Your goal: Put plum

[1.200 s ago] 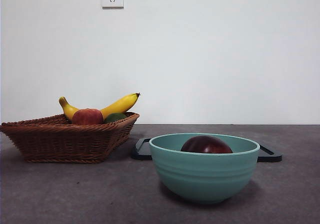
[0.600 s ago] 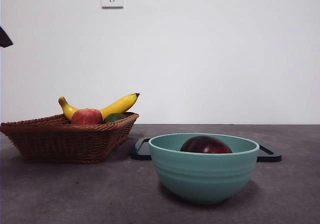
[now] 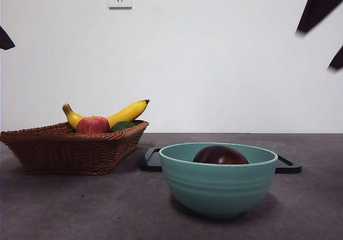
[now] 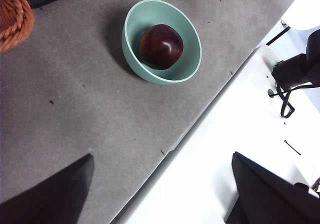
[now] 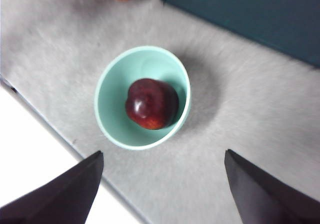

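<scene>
In the front view you see the plum [image 3: 220, 155] sitting inside the teal bowl [image 3: 218, 184]; only its rounded dark top shows above the rim, so you cannot read any long axis from here. Behind the bowl a black tray [image 3: 288, 165] is mostly hidden, with only its ends visible. To the side, the wicker basket [image 3: 72, 146] holds a banana [image 3: 127, 112], a red apple [image 3: 92, 125] and a green fruit [image 3: 122, 125] that is largely covered. Dark arm parts cut in at the top corners.

In the left wrist view, the plum [image 4: 161, 46] looks nearly round, with no clear pointing direction, resting against the bowl's [image 4: 134, 21] inner wall. The left gripper [image 4: 162, 189] has its jaws spread wide, holding nothing, well away from the bowl.

In the right wrist view, slightly blurred, the plum [image 5: 151, 103] shows a shallow dimple. The right gripper [image 5: 162, 184] sits high above the bowl [image 5: 115, 84], jaws parted and empty.
</scene>
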### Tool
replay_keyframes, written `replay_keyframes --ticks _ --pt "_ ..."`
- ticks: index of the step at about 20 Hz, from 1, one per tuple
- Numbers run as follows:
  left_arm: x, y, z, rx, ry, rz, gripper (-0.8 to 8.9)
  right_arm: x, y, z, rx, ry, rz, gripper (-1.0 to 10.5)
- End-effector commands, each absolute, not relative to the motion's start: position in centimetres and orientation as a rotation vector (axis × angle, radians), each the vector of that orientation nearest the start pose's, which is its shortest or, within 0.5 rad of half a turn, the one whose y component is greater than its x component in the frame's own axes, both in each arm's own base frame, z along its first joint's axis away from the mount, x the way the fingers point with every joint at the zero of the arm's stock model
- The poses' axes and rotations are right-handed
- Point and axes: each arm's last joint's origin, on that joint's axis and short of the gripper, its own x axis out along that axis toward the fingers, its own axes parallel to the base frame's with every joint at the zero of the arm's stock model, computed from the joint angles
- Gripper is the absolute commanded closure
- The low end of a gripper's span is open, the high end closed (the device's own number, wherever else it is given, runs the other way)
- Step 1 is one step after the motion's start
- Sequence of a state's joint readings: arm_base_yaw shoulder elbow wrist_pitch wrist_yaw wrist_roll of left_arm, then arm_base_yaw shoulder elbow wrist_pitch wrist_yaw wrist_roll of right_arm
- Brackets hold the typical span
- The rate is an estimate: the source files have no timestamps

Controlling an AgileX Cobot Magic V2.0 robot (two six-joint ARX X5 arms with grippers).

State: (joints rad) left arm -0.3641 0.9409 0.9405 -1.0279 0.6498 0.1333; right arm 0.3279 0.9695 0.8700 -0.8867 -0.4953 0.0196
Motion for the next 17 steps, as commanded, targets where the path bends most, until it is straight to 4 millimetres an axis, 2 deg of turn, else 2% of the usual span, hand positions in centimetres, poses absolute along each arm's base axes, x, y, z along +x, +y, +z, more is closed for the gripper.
replay_keyframes --ticks 1,6,9,13,17 --pt "14.1 -7.3 30.3 -0.028 0.973 -1.002 3.80 17.4 8.0 26.3 0.136 1.019 0.731 5.6" --pt "14.2 -7.3 30.3 -0.028 0.969 -1.002 3.80 20.0 10.5 23.5 0.069 1.065 0.701 5.6" --pt "14.2 -7.3 30.3 -0.027 0.969 -1.002 3.80 21.1 12.0 21.7 0.014 1.090 0.680 6.2" --pt "14.2 -7.3 30.3 -0.027 0.968 -1.002 3.80 22.1 13.2 19.8 -0.021 1.121 0.672 6.3" --pt "14.2 -7.3 30.3 -0.027 0.968 -1.002 3.80 22.8 13.9 18.5 -0.042 1.134 0.653 7.3"
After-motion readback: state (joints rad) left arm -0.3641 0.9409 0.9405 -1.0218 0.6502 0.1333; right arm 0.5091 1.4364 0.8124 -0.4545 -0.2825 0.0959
